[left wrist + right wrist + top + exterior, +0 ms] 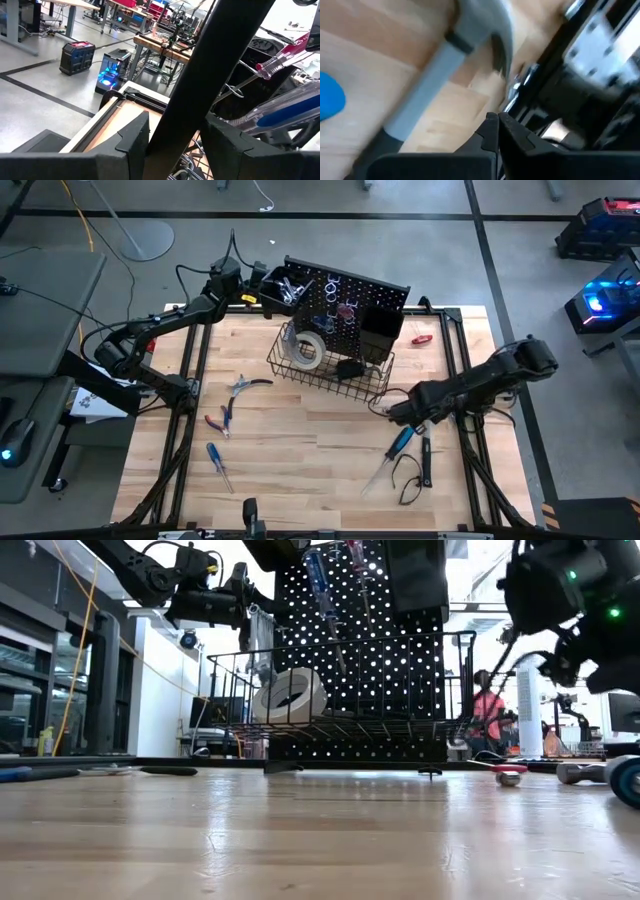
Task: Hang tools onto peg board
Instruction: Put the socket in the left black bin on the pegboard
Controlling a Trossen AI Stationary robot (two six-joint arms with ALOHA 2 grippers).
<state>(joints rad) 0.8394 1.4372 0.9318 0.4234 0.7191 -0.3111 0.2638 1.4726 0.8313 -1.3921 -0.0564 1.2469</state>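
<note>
Overhead, left gripper [250, 283] straddles the peg board [350, 300] left side edge.

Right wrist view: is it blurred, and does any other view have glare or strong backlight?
Right wrist view: motion-smeared, the hammer soft-edged. Low view: bright background behind the peg board, light shining through its holes, the tabletop near the lens out of focus. High view: evenly lit, sharp.

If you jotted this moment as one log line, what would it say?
left gripper: at peg board edge, fingers astride it | right gripper: shut, empty, above hammer | tape roll: in wire basket
</note>
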